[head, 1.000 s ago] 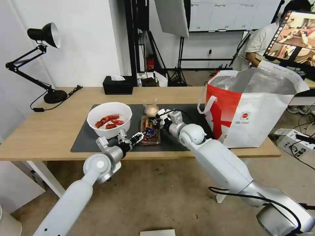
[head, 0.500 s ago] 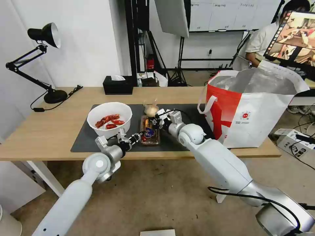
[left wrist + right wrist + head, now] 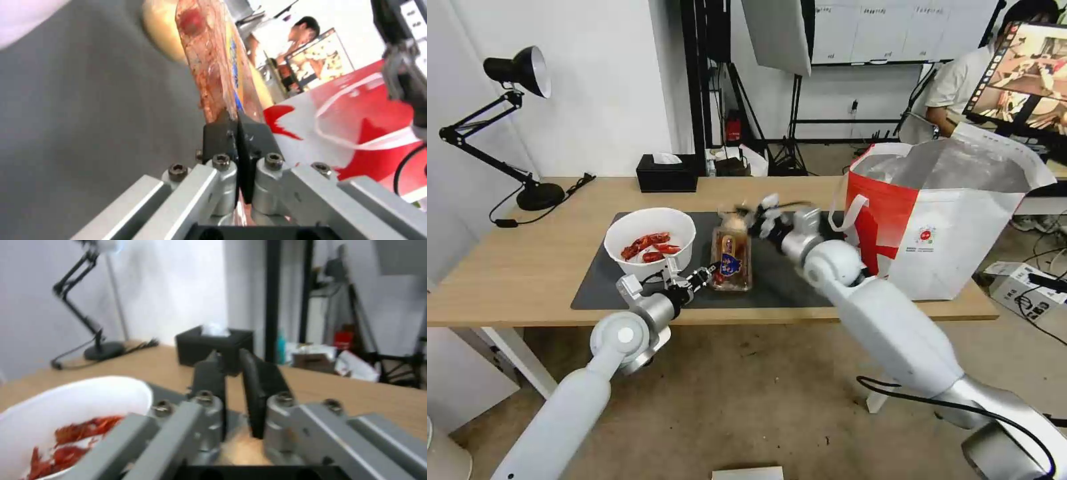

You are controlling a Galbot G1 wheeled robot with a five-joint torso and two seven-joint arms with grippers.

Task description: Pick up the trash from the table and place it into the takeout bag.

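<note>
Since a second ago the right gripper has risen from the mat and swung toward the takeout bag, leaving the small knotted bag on the surface, while the near end of the clamshell tray has tipped up. The tray now stands tilted on the grey mat, its long axis running from the robot toward the far side of the tabletop, the lifted end nearest the robot and the far end seemingly still on the mat. The left gripper has its fingers pressed tight on that near edge, as the left wrist view shows, with only a thin lip of plastic between them. The right fingers look nearly closed with a narrow gap; the pale bag blurs just below them, still resting on the mat.

To the left of the tray sits the white bowl of red shells, just beside the left gripper. The takeout bag stands open at the right end of the tabletop, and a black tissue box and a desk lamp sit farther back.

The risk, as I judge it, is the thin grip: the slick plastic could slide out or the lid could spring open and spill scraps. The swinging bag could also slip free before it clears the takeout bag's rim.
</note>
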